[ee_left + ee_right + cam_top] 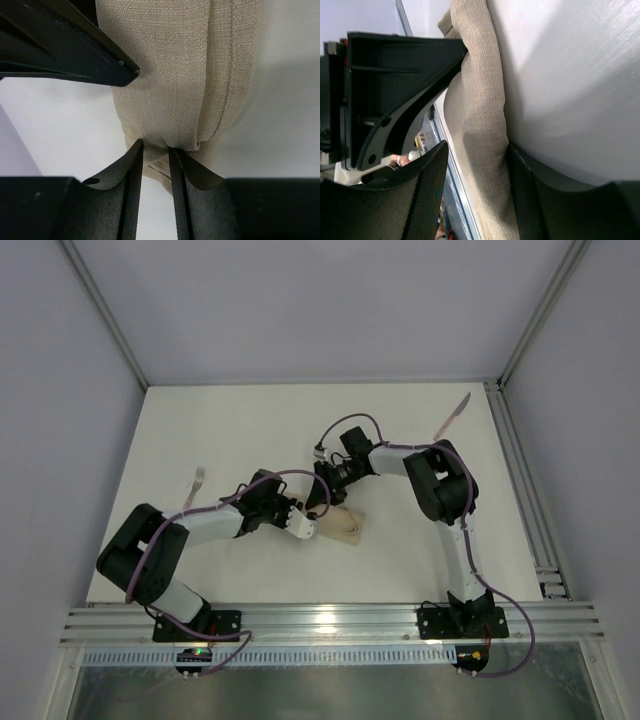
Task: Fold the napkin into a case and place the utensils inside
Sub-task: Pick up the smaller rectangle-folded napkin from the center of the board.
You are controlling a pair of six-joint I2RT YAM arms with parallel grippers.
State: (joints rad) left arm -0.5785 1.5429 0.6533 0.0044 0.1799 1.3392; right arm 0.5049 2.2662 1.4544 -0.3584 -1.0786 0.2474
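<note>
So we've got the folded napkin (342,526) in the middle of the table (250,430), our left pincer (156,146) nipped narrow on one end, our right pincer (477,165) half open around the bundle, and the knife (452,415) and fork (195,485) well apart from it.

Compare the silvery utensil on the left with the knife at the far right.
The silvery utensil is thin and pale, lying nearly straight, left of the napkin; the knife has a pinkish handle and lies slanted near the table's far right corner. The knife is farther from the napkin. Both lie bare on the table, ungripped.
</note>
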